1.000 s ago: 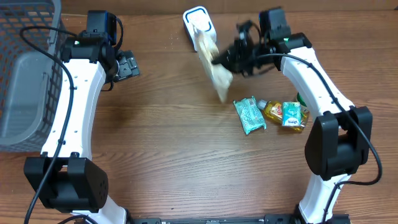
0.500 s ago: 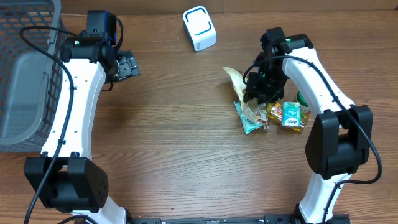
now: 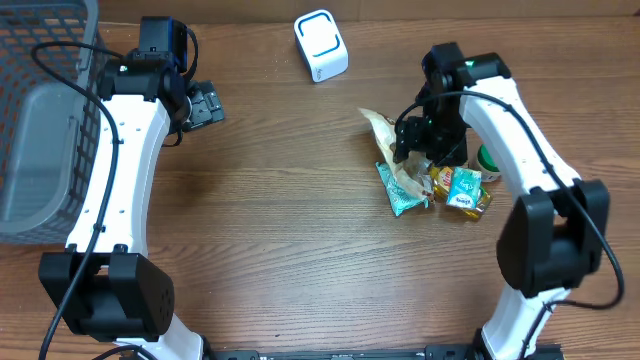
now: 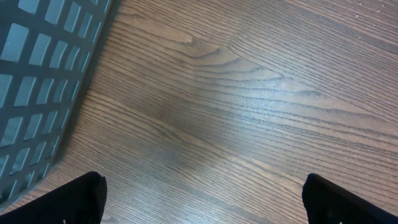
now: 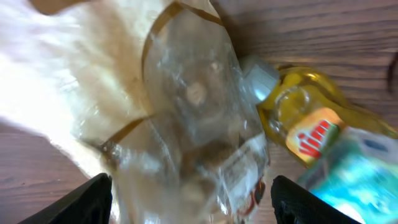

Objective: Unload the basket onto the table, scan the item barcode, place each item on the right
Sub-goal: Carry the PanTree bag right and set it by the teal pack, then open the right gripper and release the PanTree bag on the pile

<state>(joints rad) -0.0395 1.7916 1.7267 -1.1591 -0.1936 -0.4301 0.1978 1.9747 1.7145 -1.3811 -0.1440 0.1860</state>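
Clearly the thing to be scanned is the crinkly see-through bag [image 3: 380,128], which lies on the tabletop [image 3: 280,230] at the right side. Its lower end rests over a green packet [image 3: 402,200] and it sits just beside a yellow bottle [image 3: 440,182]. The right hand [image 3: 414,140] hangs right over it with its fingers spread apart. In the right wrist view the bag fills the space between the two fingertips, and neither looks pressed into the film. The left hand [image 3: 205,105] is wide apart too, holding nothing, over bare wood near the grey basket [image 3: 40,120]. The white scanner [image 3: 320,45] stands well apart from the bag, at the far edge.

The bag looks very light and soft. Thin film like this should fold and sag under its own contents, slip a little between hard fingers, and swing when lifted. A pinch near one sealed end or along a side seam seems the safer hold, since the film is doubled there. A squeeze on the middle could crush what is inside. The printed label near the lower end should be left uncovered and facing out. Where the barcode sits I cannot tell.
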